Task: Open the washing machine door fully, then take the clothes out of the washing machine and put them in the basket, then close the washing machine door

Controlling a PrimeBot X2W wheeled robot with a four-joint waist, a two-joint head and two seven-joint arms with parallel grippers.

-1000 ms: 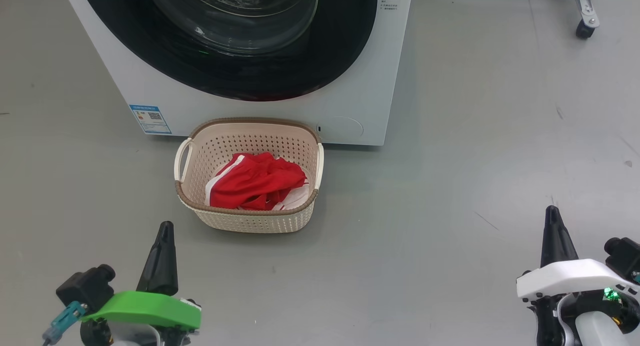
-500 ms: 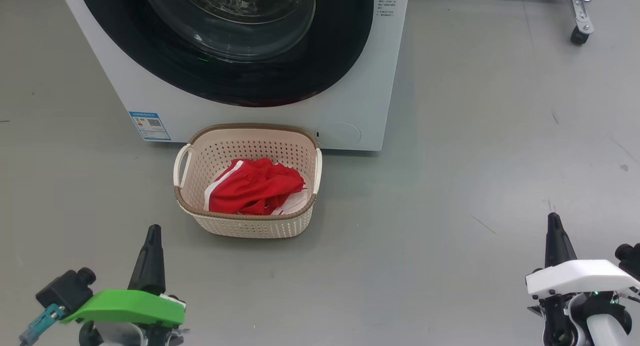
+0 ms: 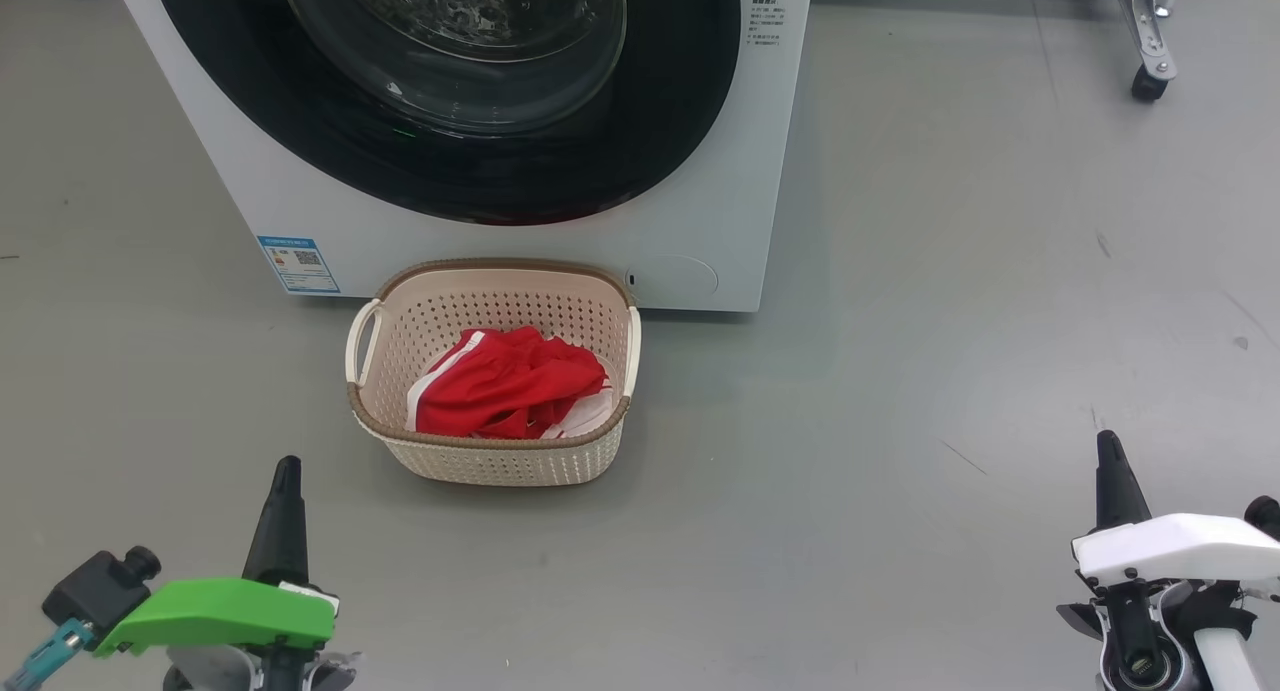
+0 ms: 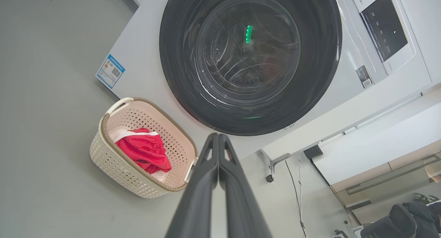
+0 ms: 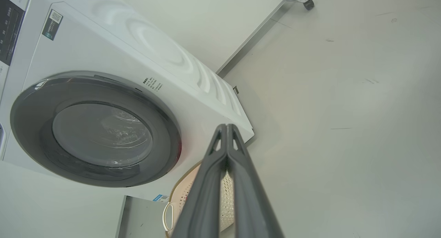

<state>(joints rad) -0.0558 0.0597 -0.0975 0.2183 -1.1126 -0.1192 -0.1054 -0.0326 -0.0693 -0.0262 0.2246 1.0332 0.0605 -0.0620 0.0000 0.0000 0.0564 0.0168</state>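
Both claws are pressed shut and hold nothing: the left claw [image 3: 286, 465] is at the lower left and the right claw [image 3: 1106, 441] at the lower right, each above the grey floor [image 3: 900, 371]. The red clothes [image 3: 500, 391] lie in the basket [image 3: 500, 268], which stands just before the washing machine [image 3: 300, 201]. The door [image 3: 650, 121] is closed.

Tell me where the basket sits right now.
In the head view, the basket stands on the floor, left of centre, just before the washing machine.
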